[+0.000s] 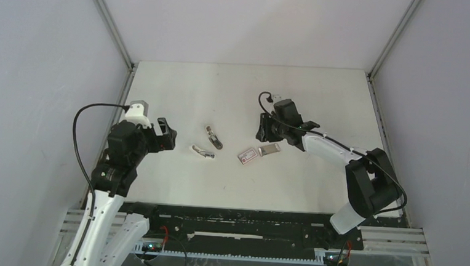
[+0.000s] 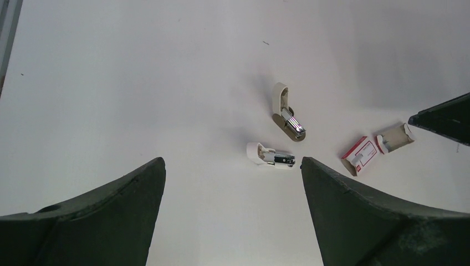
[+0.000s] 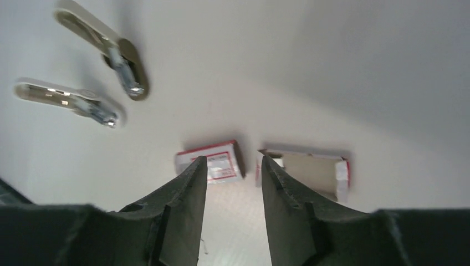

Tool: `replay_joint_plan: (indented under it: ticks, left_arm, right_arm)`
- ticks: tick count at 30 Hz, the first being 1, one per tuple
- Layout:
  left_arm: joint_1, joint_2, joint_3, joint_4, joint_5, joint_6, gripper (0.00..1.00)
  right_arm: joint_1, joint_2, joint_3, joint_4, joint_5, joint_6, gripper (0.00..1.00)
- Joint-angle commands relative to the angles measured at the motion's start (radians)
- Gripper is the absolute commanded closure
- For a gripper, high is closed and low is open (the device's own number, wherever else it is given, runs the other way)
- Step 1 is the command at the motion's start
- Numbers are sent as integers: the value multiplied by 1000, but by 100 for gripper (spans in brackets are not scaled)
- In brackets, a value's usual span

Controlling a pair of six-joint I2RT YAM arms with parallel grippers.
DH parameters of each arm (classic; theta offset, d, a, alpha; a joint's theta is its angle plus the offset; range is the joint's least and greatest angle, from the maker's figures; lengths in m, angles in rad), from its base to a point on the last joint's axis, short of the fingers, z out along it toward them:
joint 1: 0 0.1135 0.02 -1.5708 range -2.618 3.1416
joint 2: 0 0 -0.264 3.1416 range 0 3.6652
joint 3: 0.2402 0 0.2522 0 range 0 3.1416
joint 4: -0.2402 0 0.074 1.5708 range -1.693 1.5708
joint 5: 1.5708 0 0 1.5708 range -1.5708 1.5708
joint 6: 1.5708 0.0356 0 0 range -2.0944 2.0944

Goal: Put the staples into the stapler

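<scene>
Though print is illegible | staples (image 3: 221, 159) label white, red-bordered | tray (image 3: 307, 172) beside

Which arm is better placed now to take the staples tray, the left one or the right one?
Right. The right pincer hangs open close by the red sleeve and the pulled-out tray. The left pincer, wide open, stands farther away, beyond the two stapler pieces.

right gripper (image 3: 234, 163) ajar, staples box (image 3: 224, 160) ahead, tray (image 3: 307, 169) alongside
</scene>
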Motion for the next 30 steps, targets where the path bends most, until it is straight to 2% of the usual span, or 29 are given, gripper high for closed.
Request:
replay_joint_plan:
  ticks: [1,14,28,30]
  left_arm:
    - [9,23,47,65,-13,-13,4]
    - [9,16,32,60,-53,1,5]
    - [8,11,29,60,-52,4,4]
    - [9,9,29,60,-54,7,5]
  right_arm:
    - [2,40,-21,-64,104,-84,62]
    - [14,135,-20,-60,148,-90,71]
    - [39,198,3,-64,171,-71,77]
    - [41,202,5,-70,179,-66,80]
